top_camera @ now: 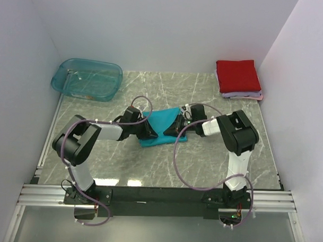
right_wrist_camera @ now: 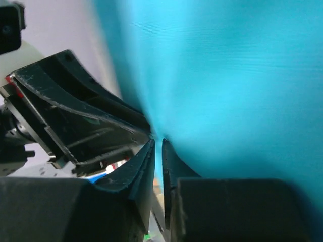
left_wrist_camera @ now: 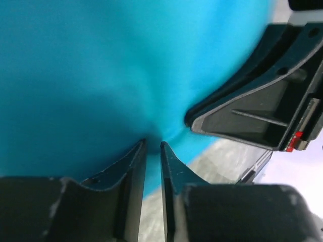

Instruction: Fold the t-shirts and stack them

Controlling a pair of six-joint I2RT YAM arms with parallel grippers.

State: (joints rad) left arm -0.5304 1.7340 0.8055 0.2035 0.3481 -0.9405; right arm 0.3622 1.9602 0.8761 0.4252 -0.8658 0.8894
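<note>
A teal t-shirt lies folded at the middle of the table. My left gripper is shut on its near left edge; in the left wrist view the teal cloth fills the frame and is pinched between the fingertips. My right gripper is shut on the same near edge just to the right; the right wrist view shows teal cloth pinched at the tips. The two grippers sit close together. A red folded shirt lies on a pale lilac one at the far right.
A see-through teal plastic tub stands at the far left corner. White walls close in the table on three sides. A metal rail runs along the near edge by the arm bases.
</note>
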